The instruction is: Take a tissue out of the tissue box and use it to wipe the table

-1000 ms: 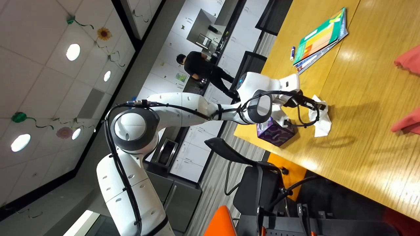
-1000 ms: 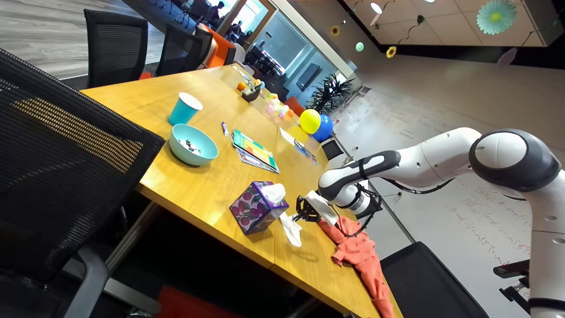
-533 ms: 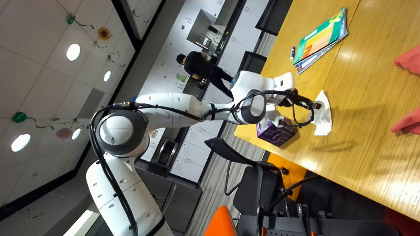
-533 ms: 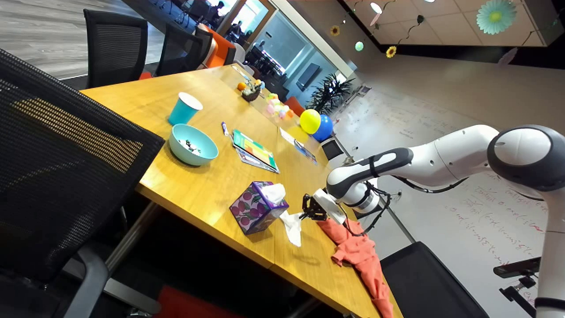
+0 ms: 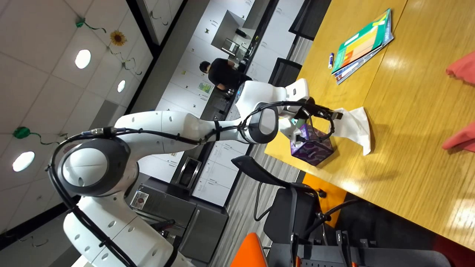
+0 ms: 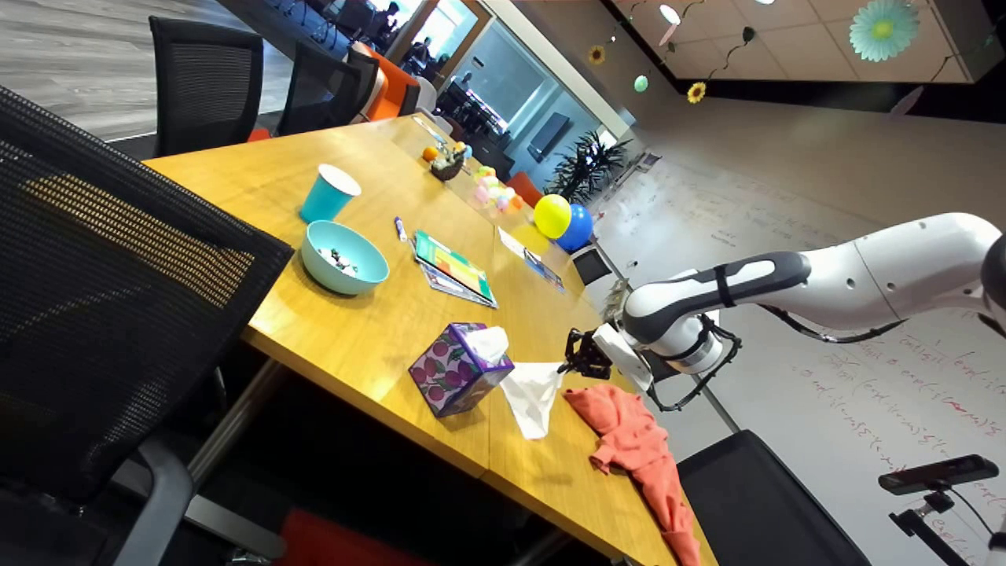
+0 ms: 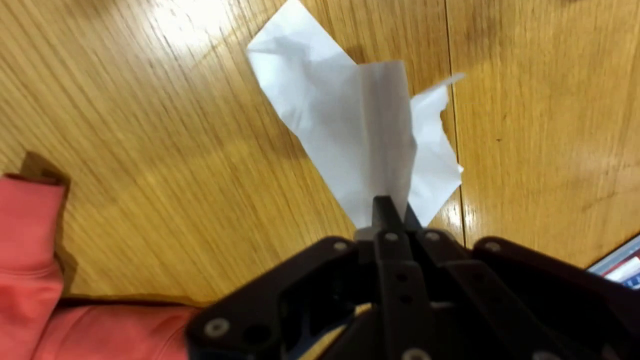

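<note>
We have a white tissue (image 7: 325,110), creased and partly folded, one end pinched and a shaded fold rising along its middle. In the wrist view we see it hanging from the gripper above the table (image 7: 175,210), yellow-brown wood with clear grain and a thin dark seam; the tissue's ragged side overlaps that seam in the view. Whether any of it touches the wood we cannot tell. In both exterior views the purple tissue box (image 6: 454,371) stands upright near the tissue and the table's edge; in an exterior view we see printed plum-coloured fruit and a second tissue (image 6: 487,344) poking from its top.
</note>
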Controlling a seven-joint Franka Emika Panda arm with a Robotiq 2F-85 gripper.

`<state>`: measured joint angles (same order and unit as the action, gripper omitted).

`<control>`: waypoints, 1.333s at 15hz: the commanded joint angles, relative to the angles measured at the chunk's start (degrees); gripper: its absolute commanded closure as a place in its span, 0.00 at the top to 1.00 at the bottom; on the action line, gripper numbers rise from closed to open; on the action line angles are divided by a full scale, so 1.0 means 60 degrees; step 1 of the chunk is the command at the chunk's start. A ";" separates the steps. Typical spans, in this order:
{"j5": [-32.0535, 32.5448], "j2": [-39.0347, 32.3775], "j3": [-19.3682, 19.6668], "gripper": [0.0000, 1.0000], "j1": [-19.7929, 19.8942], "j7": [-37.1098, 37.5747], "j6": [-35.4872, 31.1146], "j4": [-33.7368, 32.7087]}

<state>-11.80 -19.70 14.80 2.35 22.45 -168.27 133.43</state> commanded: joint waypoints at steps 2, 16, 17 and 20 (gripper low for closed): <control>0.0728 0.1022 0.1280 0.00 -0.0671 0.1023 -0.0782 0.0717; 0.1548 0.1213 0.5059 0.33 -0.2500 0.4026 0.0277 0.0483; 0.1541 0.1234 0.5048 0.39 -0.2510 0.4020 0.0298 0.0481; 0.1436 0.1480 0.4796 0.63 -0.2390 0.3717 0.0442 0.0529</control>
<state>-2.52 -14.25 44.78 -12.41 46.56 -168.00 135.72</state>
